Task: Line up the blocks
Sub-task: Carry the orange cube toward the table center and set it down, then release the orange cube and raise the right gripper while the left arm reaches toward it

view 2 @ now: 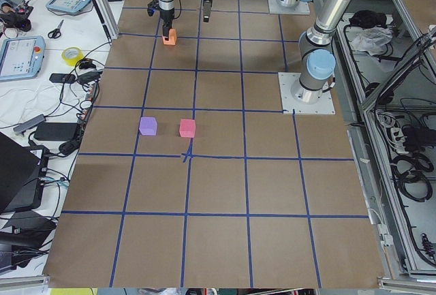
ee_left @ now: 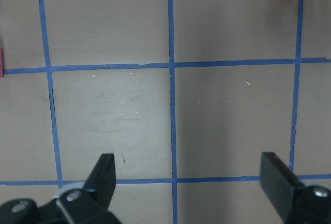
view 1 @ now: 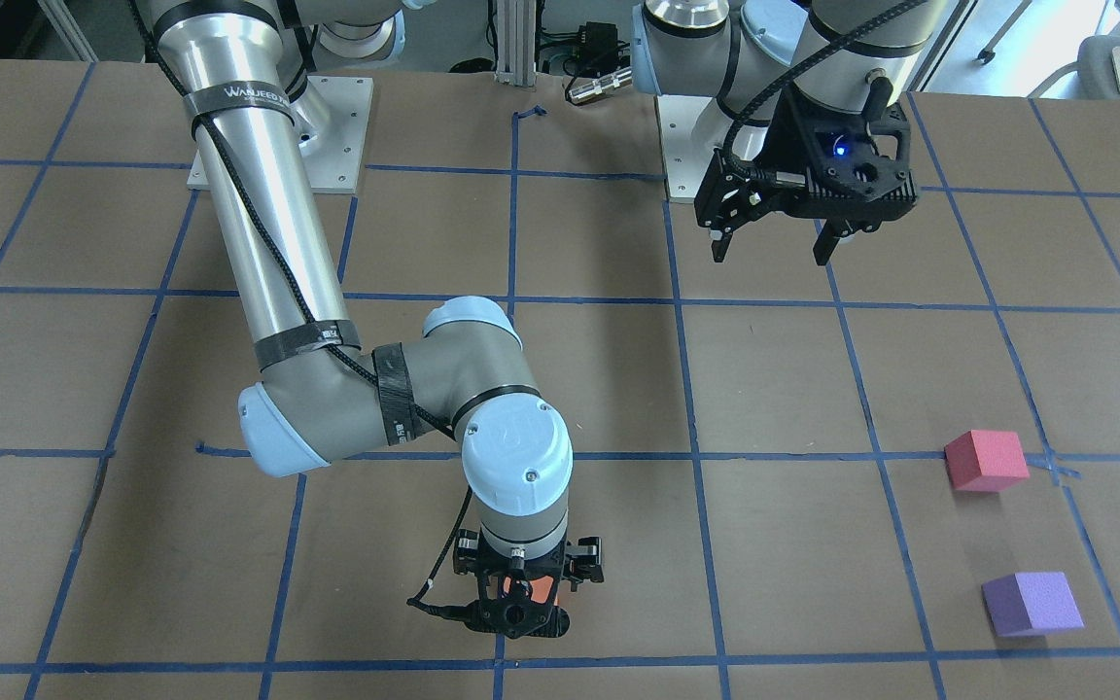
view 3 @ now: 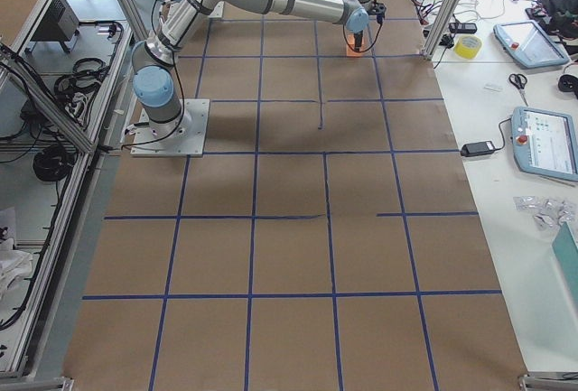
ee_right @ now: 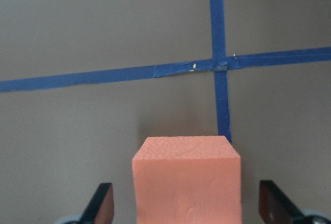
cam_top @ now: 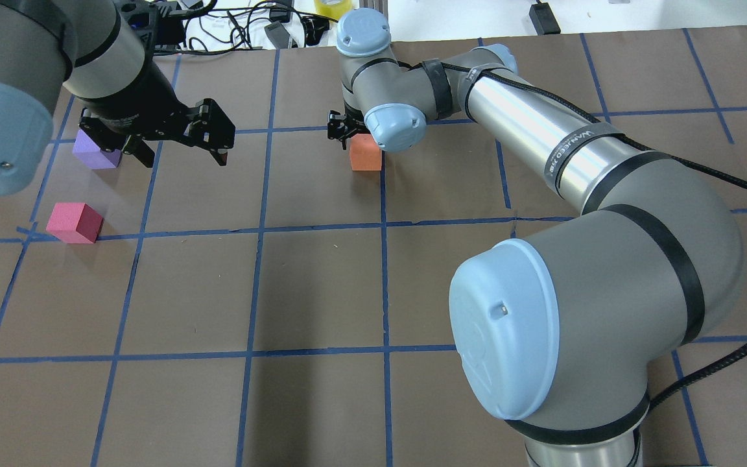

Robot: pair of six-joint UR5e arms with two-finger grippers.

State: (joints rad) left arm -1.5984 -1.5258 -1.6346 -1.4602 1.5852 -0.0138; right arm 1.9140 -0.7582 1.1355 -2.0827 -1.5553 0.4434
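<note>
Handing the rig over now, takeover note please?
Left gripper: jaws open, empty, hovering above the table.
Right gripper: jaws open, straddling the orange block, not gripping it.
Pink block and purple block sit near each other on the robot's left, far from orange.
Done: no line yet. Left: probably bring orange into line with those two.

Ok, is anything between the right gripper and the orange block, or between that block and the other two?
Nothing visible. The right gripper, open, straddles the orange block. Only taped table lies between it and the pinkish-red block and purple block; the left gripper hangs open, raised, near that stretch.
</note>
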